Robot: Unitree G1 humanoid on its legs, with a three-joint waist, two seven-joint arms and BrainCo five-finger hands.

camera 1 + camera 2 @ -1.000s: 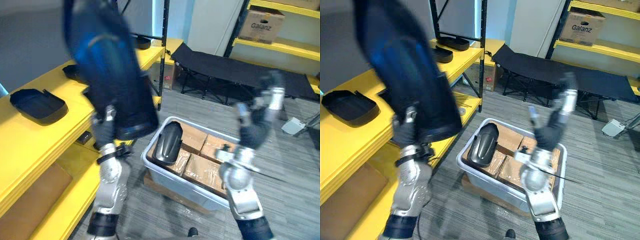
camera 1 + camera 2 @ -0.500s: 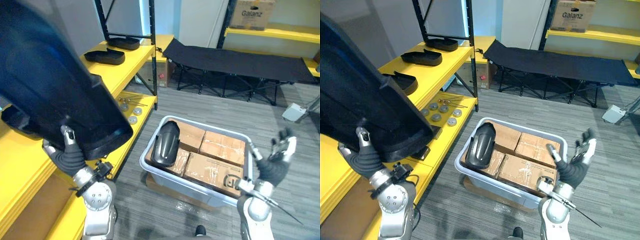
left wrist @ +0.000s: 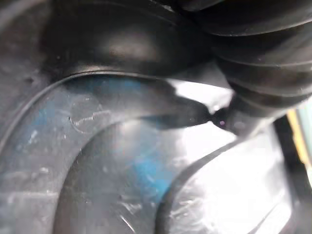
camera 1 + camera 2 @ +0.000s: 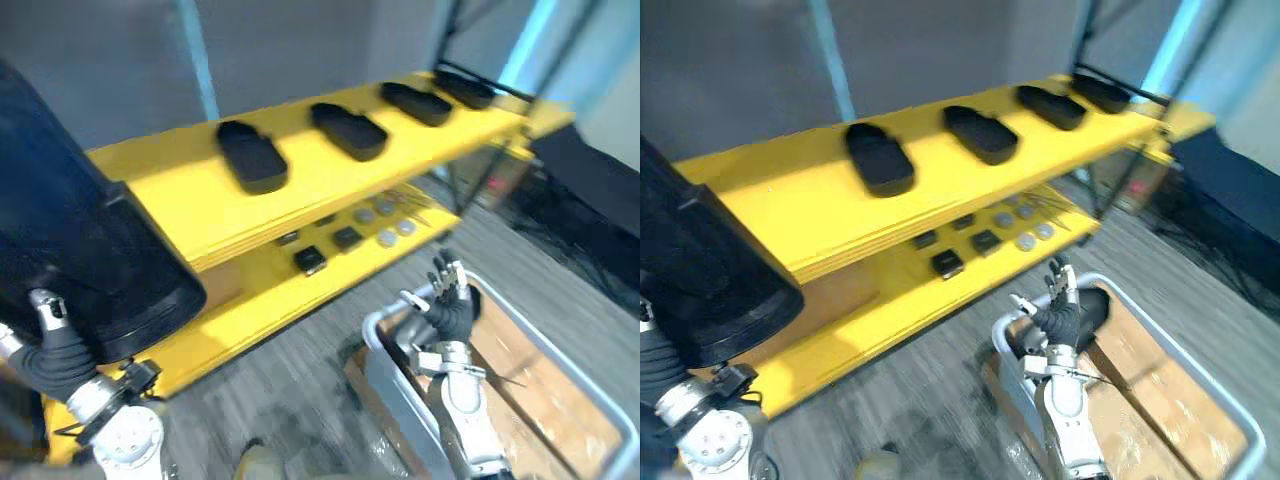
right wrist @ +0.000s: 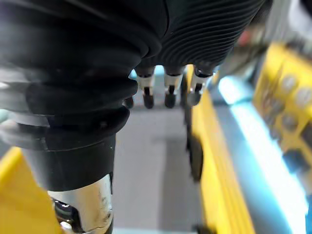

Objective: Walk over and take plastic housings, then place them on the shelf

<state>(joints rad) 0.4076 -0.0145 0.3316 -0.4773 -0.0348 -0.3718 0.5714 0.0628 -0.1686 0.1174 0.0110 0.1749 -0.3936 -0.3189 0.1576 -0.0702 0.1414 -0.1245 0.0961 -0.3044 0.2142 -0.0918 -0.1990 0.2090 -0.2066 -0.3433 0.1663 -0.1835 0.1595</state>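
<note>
Housing of large, curved black plastic (image 4: 80, 250) sits at the near left, up against the left robot hand (image 4: 55, 355); that hand grips it and holds it up. The right robot hand (image 4: 450, 305) is spread apart and empty above a grey plastic bin (image 4: 390, 380) of cardboard boxes (image 4: 540, 400). Four smaller black housings (image 4: 252, 155) lie in a row on the yellow shelf (image 4: 170, 185).

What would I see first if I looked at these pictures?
A huge dark plastic housing looms at the near left, held up by the left hand. Behind it runs a bright yellow shelf with four black housings in a row on top. The right hand hovers open over a corner of the grey bin.
</note>
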